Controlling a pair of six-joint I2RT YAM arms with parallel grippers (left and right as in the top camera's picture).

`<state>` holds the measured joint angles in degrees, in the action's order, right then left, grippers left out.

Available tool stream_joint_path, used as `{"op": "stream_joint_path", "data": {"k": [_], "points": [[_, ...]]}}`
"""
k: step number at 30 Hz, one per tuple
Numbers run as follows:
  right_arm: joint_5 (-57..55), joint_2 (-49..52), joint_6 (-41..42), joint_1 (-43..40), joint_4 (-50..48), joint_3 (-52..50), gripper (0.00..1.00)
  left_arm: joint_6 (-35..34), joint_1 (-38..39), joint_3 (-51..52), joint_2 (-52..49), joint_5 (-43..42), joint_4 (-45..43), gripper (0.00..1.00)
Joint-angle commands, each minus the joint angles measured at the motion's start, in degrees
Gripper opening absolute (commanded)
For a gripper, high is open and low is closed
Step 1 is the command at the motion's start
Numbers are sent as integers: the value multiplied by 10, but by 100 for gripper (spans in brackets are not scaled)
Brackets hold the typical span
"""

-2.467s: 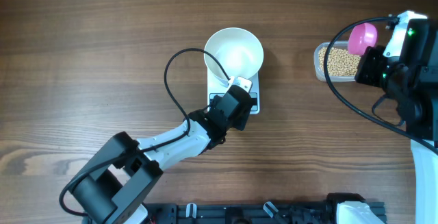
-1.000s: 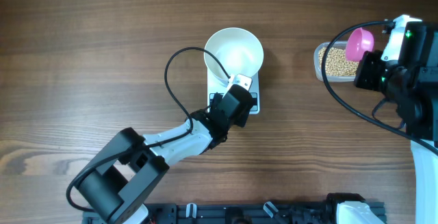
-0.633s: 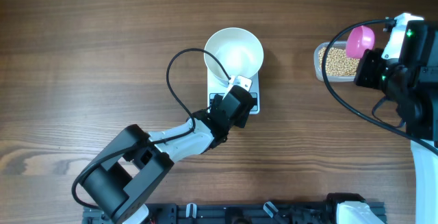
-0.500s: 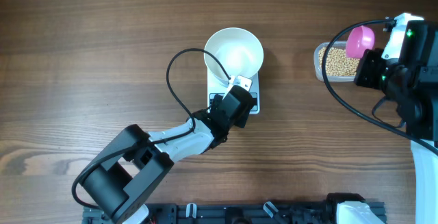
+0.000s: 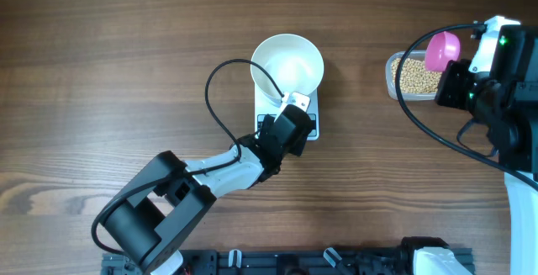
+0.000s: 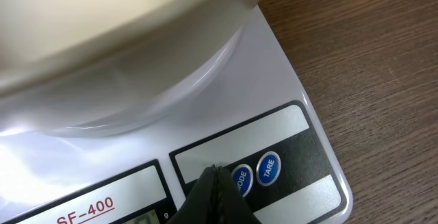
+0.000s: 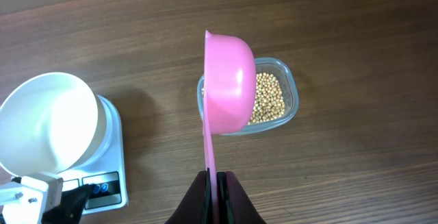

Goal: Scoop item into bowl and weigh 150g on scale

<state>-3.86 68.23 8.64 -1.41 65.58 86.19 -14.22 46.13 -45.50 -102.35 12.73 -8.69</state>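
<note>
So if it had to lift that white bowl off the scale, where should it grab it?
Probably by the rim: the bowl is round, smooth and about as wide as the scale beneath it, so a gripper likely cannot span it. Come down from above, one finger inside the wall and one outside, at the far edge, since the left gripper crowds the near edge.

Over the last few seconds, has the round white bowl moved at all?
No. The round white bowl sits exactly where it was on the small white kitchen scale, itself unmoved on the wooden table.
</note>
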Motion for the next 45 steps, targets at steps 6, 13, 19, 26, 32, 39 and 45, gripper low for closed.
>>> {"op": "stream_joint_path", "data": {"k": [6, 13, 19, 26, 32, 39, 45], "points": [[8, -6, -12, -2, -4, 13, 4, 3, -3, 0, -15, 17, 6, 4], [8, -6, -11, -2, -3, 13, 4, 3, -3, 0, -15, -5, 18, 4], [8, -6, -11, -2, -3, 13, 4, 3, -3, 0, -15, -5, 29, 4], [8, -6, -10, -2, -1, 13, 4, 3, -3, 0, -16, -4, 31, 4], [8, -6, -10, -2, 0, 13, 4, 3, -3, 0, -17, -4, 36, 4], [8, -6, -10, -2, 9, 13, 4, 3, -3, 0, -18, -5, 40, 4], [8, -6, -10, -2, 12, 13, 4, 3, -3, 0, -25, -5, 42, 4]]}}
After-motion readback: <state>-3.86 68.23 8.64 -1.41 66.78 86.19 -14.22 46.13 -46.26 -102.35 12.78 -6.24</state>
